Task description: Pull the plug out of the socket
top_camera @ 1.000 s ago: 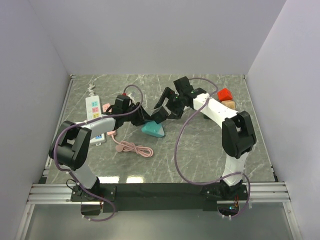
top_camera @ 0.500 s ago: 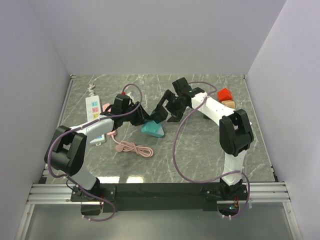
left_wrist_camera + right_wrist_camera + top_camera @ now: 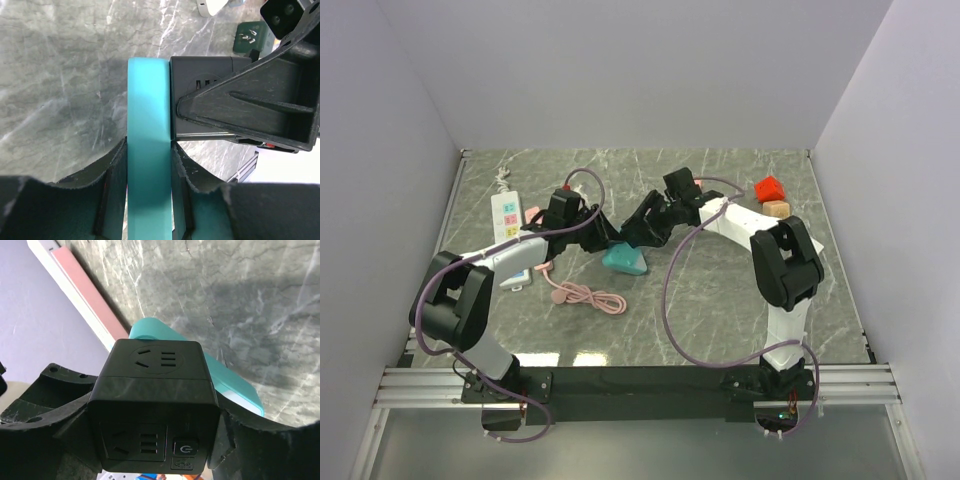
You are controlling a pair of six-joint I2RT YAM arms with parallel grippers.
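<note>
Left gripper (image 3: 148, 156): is clamping the teal socket block (image 3: 147, 105) between its fingers.
Right gripper (image 3: 151, 422): is pressing its fingers against both sides of the black cube plug (image 3: 152, 390).
Plug location: is sitting flush against the teal socket block, over the middle of the marble table (image 3: 720, 290), between the two arms.
Progress: both grips are looking set; no gap is showing, so the pull apart is not yet done.

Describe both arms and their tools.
Both the left arm and right arm have white links between bulky black joints. A loose purple cable loops along each. The left tool and right tool are matte black and angular.
</note>
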